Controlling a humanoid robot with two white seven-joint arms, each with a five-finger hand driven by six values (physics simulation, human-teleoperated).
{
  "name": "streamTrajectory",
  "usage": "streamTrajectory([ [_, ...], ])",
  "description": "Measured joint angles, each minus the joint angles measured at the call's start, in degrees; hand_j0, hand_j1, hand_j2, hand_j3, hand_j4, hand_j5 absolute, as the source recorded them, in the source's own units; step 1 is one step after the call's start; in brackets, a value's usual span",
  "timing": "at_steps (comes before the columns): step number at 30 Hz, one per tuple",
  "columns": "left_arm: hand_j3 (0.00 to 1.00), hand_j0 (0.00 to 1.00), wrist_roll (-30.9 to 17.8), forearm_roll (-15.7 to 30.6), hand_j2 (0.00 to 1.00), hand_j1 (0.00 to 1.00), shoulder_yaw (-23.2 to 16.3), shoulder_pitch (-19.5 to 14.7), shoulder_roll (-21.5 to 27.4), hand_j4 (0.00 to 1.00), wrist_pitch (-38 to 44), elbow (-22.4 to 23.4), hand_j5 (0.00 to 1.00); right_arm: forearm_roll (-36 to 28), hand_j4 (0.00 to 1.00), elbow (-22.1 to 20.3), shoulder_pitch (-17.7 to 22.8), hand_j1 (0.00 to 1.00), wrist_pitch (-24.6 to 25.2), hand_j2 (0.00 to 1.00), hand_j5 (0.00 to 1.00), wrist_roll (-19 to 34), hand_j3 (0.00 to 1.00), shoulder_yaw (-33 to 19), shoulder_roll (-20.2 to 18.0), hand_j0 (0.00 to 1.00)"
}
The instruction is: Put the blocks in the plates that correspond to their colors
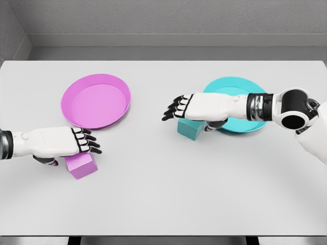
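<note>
Since each block sat right by the matching plate, I had one hand hovering over each. The pink block [82, 165] lay just below the pink plate [95, 100], and my left hand [61, 141] was over it, fingers stretched out flat, gripping nothing yet. The teal block [191, 128] sat just beside the teal plate [240, 107]; my right hand [196, 107] was above it, fingers loosely extended, also empty as far as I could tell.

plates: 2 [95, 100] [236, 105] | blocks: 2 [82, 165] [190, 128] | robot hands: 2 [66, 141] [196, 106]
</note>
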Motion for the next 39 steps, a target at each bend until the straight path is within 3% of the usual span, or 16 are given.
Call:
streamTrajectory([
  [34, 1.00, 1.00, 0.43, 0.28, 1.00, 1.00, 0.00, 0.35, -0.73, 1.00, 0.00, -0.23, 1.00, 2.86, 1.00, 8.33, 0.18, 1.00, 0.01, 1.00, 1.00, 0.00, 1.00, 0.01, 3.61, 1.00],
  [39, 0.82, 0.82, 0.43, 0.27, 0.82, 0.82, 0.00, 0.53, -0.64, 0.82, 0.00, -0.28, 0.82, 2.98, 1.00, 8.90, 0.18, 1.00, 0.01, 1.00, 1.00, 0.00, 1.00, 0.09, 3.70, 1.00],
])
